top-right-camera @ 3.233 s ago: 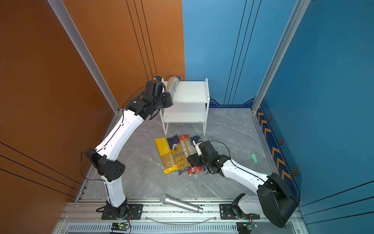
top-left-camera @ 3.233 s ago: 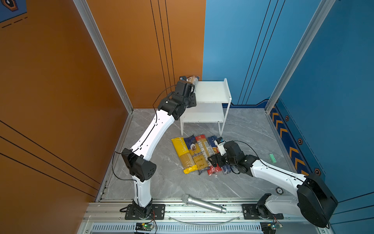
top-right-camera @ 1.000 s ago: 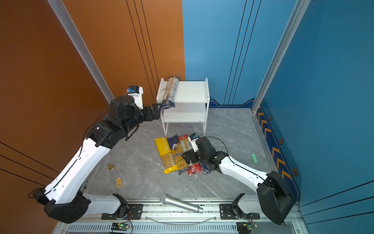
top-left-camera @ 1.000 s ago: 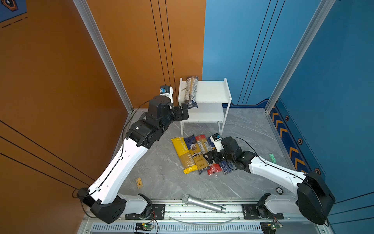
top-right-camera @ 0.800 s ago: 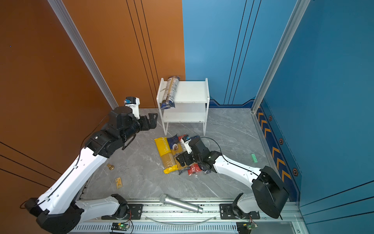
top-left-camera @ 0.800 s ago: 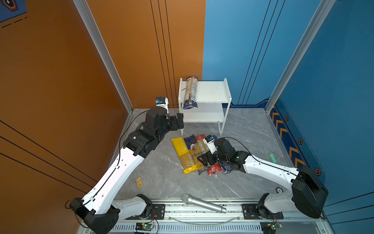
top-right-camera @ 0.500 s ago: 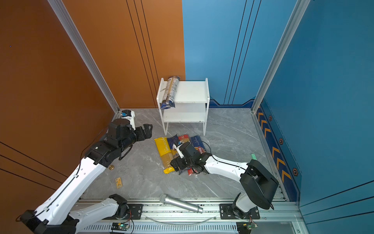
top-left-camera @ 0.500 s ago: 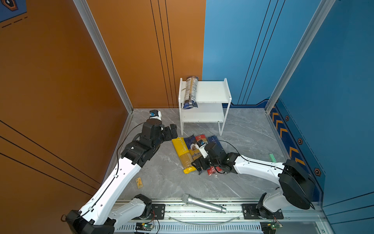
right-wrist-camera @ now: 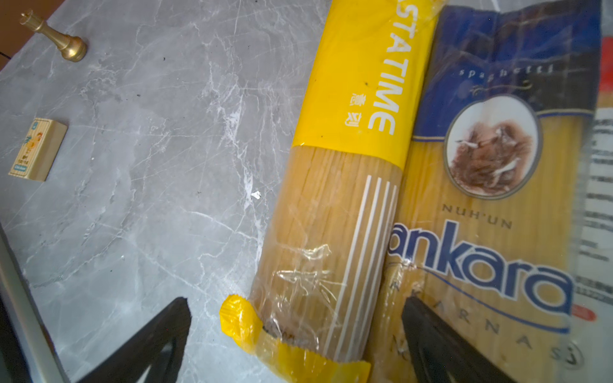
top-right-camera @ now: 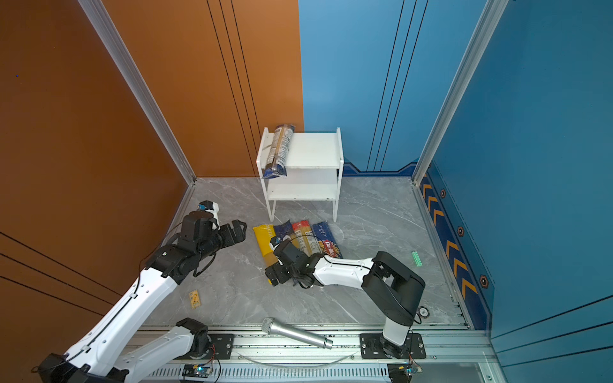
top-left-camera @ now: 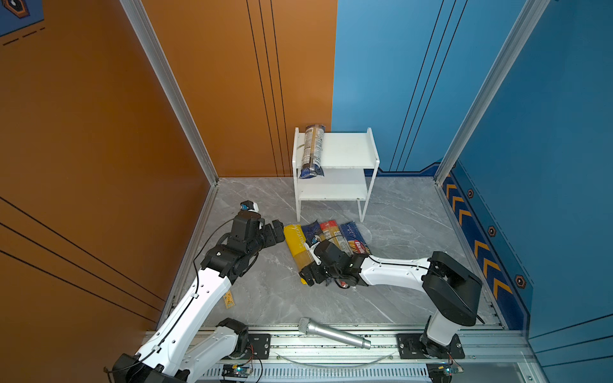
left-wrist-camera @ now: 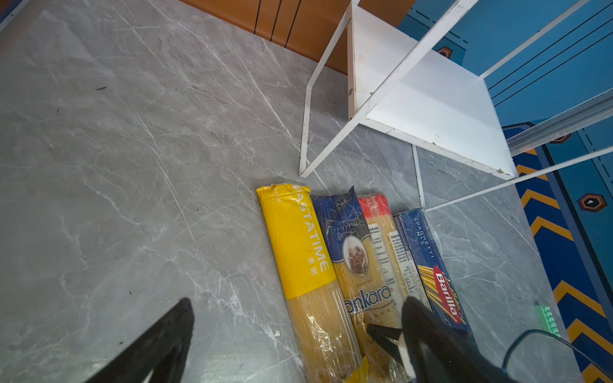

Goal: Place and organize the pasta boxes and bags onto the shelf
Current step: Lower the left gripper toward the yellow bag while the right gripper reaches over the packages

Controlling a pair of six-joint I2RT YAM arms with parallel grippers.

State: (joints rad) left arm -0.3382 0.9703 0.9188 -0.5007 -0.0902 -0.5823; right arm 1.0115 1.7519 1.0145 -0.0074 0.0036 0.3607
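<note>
The white shelf (top-left-camera: pixel 345 156) stands at the back. A clear pack with dark-blue ends (top-left-camera: pixel 311 151) lies along the left edge of its top board and overhangs the front. Side by side on the floor lie the yellow pack (top-left-camera: pixel 297 243), the Ankara pack (left-wrist-camera: pixel 358 265), the red-ended pack (top-left-camera: pixel 331 232) and the Barilla pack (top-left-camera: pixel 356 240). My left gripper (top-left-camera: pixel 277 232) is open and empty, just left of the yellow pack's far end. My right gripper (right-wrist-camera: pixel 295 308) is open, low over the yellow pack's near end, which lies between its fingers.
A silver microphone (top-left-camera: pixel 333 333) lies on the front rail. A small tan block (right-wrist-camera: pixel 38 149) and a brass chess piece (right-wrist-camera: pixel 56 36) sit on the floor at the left. A green piece (top-right-camera: pixel 417 258) lies at the right. Walls close in on three sides.
My left arm has come down from the shelf to hover well above the floor beside the yellow pack. My right gripper has slid left across the packs to the yellow pack's near end.
</note>
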